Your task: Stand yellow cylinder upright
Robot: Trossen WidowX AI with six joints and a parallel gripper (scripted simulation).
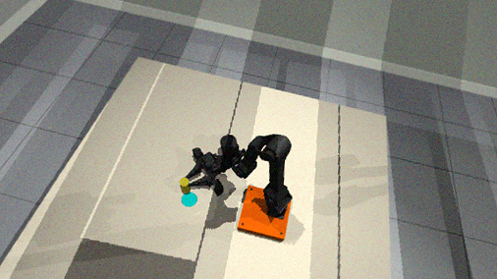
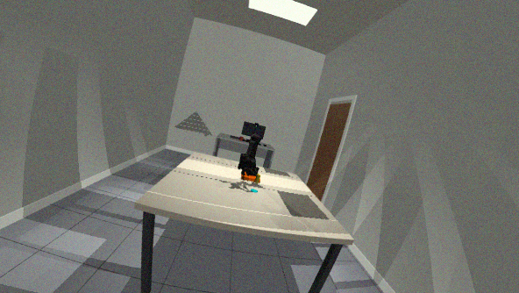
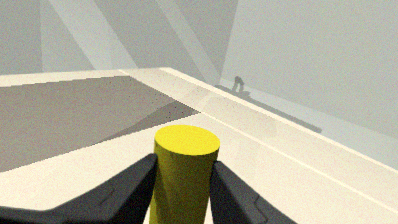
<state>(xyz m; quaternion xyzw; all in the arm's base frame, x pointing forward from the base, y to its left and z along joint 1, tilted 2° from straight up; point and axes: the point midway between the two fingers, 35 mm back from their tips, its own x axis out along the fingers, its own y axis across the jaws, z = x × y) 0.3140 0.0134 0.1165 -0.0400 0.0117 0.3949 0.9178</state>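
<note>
The yellow tall cylinder [image 1: 185,189] [image 2: 258,179] [image 3: 182,185] is about upright, its round top showing in the wrist view and its lower end out of that frame. My gripper [image 1: 186,183] [image 3: 184,165] is shut on it, one finger on each side near the upper end. In the exterior view the cylinder seems to hang above the table. The cyan circle [image 1: 189,200] [image 2: 254,190] lies flat on the table; in the top view the cylinder's lower end shows just above its upper-left edge. The circle is not in the wrist view.
The orange base plate [image 1: 262,225] [image 2: 248,177] of the arm stands on the table [image 1: 146,113] [image 2: 210,193], right of the circle in the top view. Dark shadows of the arm fall across the table. A desk with a monitor [image 2: 253,129] stands far behind.
</note>
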